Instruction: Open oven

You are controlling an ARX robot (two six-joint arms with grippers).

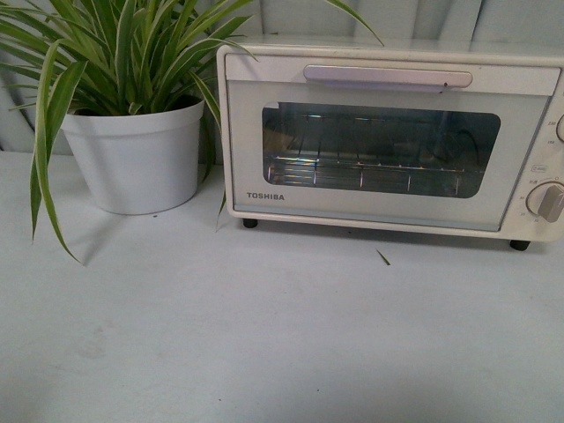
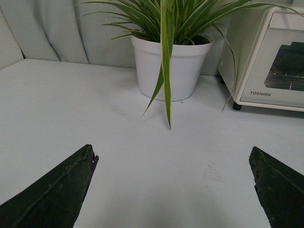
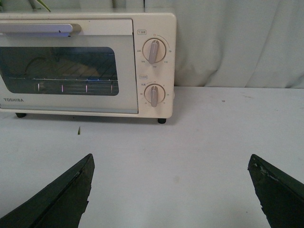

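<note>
Plant pot [image 1: 137, 159] stands just beside the shut oven [image 1: 388, 141]; left hand [image 2: 172, 151] and right hand [image 3: 171, 159] spread wide

One oven [image 1: 388, 207] — it's got one bar handle [image 1: 386, 77], one wire rack [image 1: 361, 167], two knobs [image 3: 154, 51] and two black feet [image 1: 250, 223] showing. Also one potted plant [image 1: 137, 159], one stray leaf scrap [image 1: 383, 256], one counter [image 1: 264, 335], and two tools: the left tool [image 2: 172, 153] and the right tool [image 3: 171, 160].

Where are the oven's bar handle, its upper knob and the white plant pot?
Long silver bar handle [image 1: 388, 77]: front view, middle of bar.
Upper cream round knob [image 3: 154, 51]: right wrist view, its pointer.
White round plant pot [image 1: 137, 159]: front view, front wall.
</note>
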